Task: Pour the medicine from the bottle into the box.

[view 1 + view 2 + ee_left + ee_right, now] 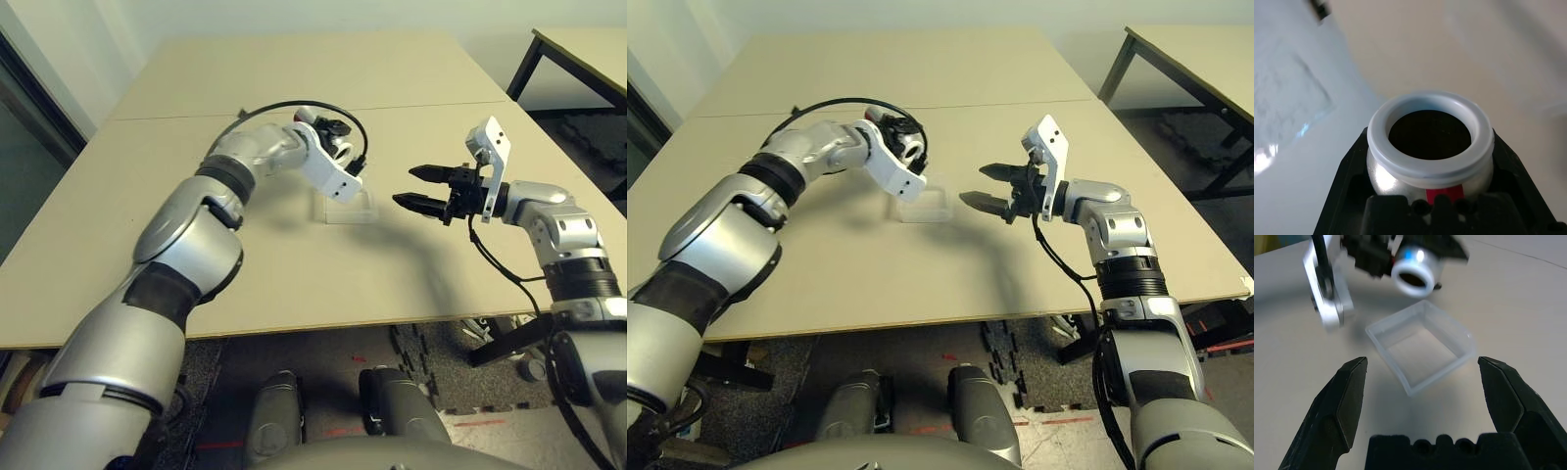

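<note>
The left fingers are pinching the silvery bottle, its red label band bearing no readable writing. Its open mouth is facing sideways near the clear plastic box. The right fingers are spreading wide beside the box, above the bench.

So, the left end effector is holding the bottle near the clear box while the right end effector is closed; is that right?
Not quite: the right wrist view shows the right end effector open. The rest is right.
</note>
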You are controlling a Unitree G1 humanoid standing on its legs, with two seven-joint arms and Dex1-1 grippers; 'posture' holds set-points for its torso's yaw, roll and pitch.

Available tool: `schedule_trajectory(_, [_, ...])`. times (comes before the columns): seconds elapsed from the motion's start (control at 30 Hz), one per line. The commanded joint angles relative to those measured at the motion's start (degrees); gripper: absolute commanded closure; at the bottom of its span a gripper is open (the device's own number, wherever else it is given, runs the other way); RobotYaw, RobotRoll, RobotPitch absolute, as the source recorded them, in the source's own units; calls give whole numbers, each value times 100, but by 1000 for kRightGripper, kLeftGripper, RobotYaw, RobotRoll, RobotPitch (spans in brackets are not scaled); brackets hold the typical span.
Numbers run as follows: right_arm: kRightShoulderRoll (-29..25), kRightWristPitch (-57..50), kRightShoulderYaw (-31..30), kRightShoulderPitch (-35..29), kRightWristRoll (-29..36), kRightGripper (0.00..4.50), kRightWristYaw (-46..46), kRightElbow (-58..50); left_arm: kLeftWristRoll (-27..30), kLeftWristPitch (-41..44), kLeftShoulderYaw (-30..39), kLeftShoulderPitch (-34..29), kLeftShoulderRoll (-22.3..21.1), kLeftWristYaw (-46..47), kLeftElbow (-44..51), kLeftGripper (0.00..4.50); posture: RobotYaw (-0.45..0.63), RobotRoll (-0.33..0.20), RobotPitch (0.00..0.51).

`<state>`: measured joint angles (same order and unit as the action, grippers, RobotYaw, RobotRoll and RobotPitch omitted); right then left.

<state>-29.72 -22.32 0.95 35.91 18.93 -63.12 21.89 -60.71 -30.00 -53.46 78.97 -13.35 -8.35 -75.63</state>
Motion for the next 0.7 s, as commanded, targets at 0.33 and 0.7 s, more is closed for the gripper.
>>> schedule_trajectory(0.33, [130,-101,190,-333,338,0,321,-493,-523,136,-514,335,89,-98,-289,1719,-119,0,25])
schedule_trajectory(0.7, [104,-77,137,-170,283,0,272,-328,1061,-8,1001,75,42,-1380,-312,1719,-98,0,24])
